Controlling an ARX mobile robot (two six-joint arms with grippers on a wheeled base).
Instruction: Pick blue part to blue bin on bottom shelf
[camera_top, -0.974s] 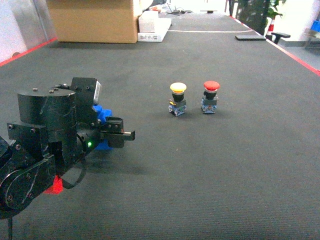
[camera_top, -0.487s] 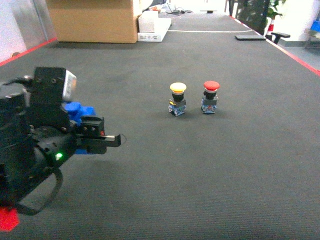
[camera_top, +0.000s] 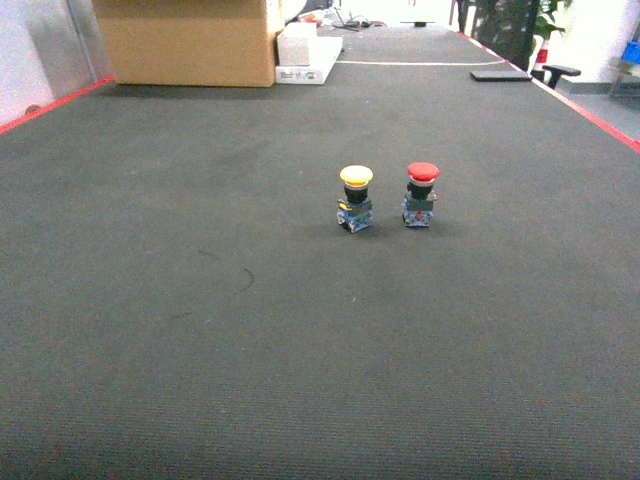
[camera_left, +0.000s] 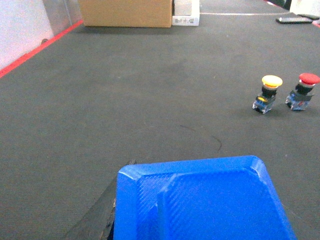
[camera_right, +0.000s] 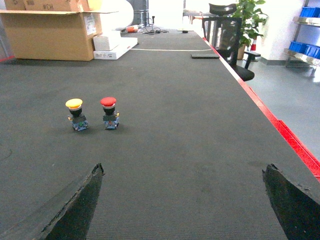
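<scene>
Blue part (camera_left: 205, 200) fills the bottom of my left wrist view, so I judge my left gripper is closed on it, carry step in hand; how wide the jaws stand is hidden. Right gripper (camera_right: 182, 200) spread wide, holding nothing. Blue bin and shelf at the top right of my right wrist view; next move calls for reaching them. Yellow pushbutton (camera_top: 356, 199) and red pushbutton (camera_top: 421, 195) stand side by side mid-floor. Dark carpet (camera_top: 300, 350) open all round, red edge line (camera_top: 600, 118) on the right, cardboard box (camera_top: 185, 40) far back.

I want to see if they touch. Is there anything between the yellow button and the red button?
No. Only bare dark mat shows between the yellow button and the red button. They stand apart, side by side, in the head view.
</scene>
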